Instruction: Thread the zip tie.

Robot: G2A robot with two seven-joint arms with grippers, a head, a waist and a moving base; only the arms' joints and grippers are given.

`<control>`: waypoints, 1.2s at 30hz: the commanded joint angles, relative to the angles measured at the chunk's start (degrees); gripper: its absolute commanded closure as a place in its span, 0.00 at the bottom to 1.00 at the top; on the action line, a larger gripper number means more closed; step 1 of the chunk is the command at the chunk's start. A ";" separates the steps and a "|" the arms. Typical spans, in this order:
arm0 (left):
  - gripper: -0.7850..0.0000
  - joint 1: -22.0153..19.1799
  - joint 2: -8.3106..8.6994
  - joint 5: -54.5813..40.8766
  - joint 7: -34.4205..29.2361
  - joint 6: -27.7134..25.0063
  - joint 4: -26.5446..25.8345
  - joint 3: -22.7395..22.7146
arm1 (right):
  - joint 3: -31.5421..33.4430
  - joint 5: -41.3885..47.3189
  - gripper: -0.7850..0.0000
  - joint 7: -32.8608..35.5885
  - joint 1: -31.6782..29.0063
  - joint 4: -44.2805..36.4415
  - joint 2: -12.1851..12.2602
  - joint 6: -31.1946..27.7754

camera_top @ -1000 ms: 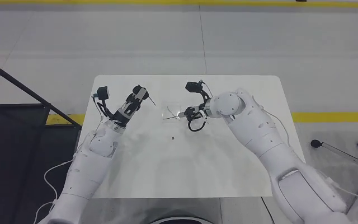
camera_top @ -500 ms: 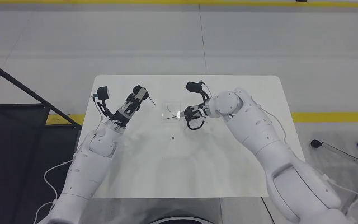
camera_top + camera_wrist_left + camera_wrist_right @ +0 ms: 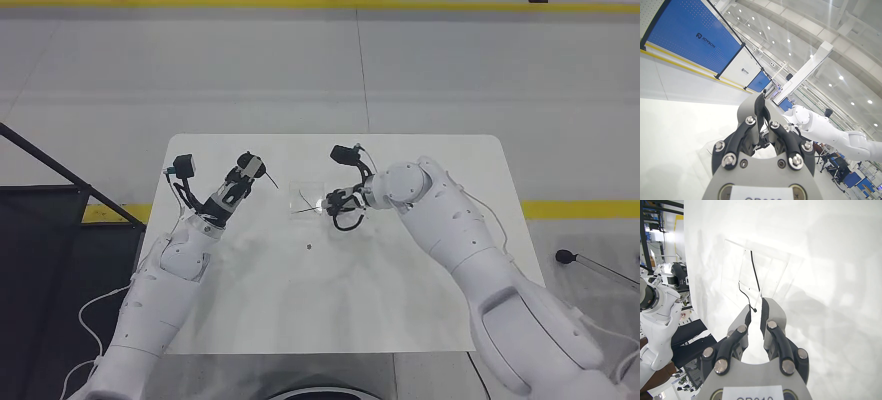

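Zip tie [image 3: 764, 92] pinched in closed left gripper [image 3: 763, 101]; right gripper [image 3: 756, 303] slightly parted.

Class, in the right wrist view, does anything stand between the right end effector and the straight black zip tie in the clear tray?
Nothing visible does. The open right end effector faces the straight zip tie in the clear tray directly. A thinner curved tie lies beside it, its head close to the end effector.

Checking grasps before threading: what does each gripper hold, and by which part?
Left gripper clamps a thin black plastic zip tie by its strap, one end poking out. Right gripper is open, holding nothing.
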 commanded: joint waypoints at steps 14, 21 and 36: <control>1.00 0.00 0.00 0.00 0.00 0.00 0.00 0.00 | 2.15 1.62 1.00 0.28 1.97 3.22 -0.46 -3.69; 1.00 1.57 -0.02 5.56 3.71 4.07 -3.33 -0.98 | 5.07 1.72 1.00 0.81 2.94 1.06 1.38 -6.33; 1.00 3.89 -1.07 38.52 29.19 15.72 -5.24 1.32 | 19.87 1.55 1.00 3.32 -8.93 -24.39 10.37 -3.40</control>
